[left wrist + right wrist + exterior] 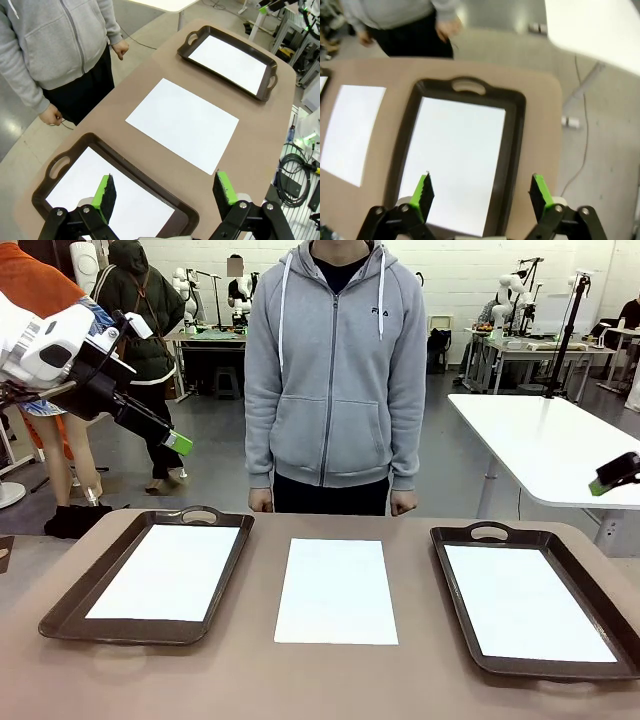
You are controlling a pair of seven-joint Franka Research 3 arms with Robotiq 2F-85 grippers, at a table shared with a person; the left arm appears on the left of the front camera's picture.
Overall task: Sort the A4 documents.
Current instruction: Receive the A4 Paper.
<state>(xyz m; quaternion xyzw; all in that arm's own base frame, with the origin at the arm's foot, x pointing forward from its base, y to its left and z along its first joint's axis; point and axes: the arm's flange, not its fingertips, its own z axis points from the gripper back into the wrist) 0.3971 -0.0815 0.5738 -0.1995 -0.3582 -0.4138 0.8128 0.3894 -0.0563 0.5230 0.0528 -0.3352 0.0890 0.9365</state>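
A white A4 sheet (336,590) lies flat on the brown table between two dark brown trays. Another sheet (170,571) rests in the left tray (62,612), and a third (525,602) in the right tray (457,592). My left gripper (170,436) hangs high over the table's left edge, open and empty; its wrist view looks down on the left tray's sheet (100,200) and the middle sheet (182,123). My right gripper (612,477) is raised at the far right, open, above the right tray's sheet (455,160).
A person in a grey hoodie (335,370) stands at the table's far edge, fists (403,503) at their sides. A white table (550,445) stands behind at the right. Cables (295,170) lie on the floor beside the table.
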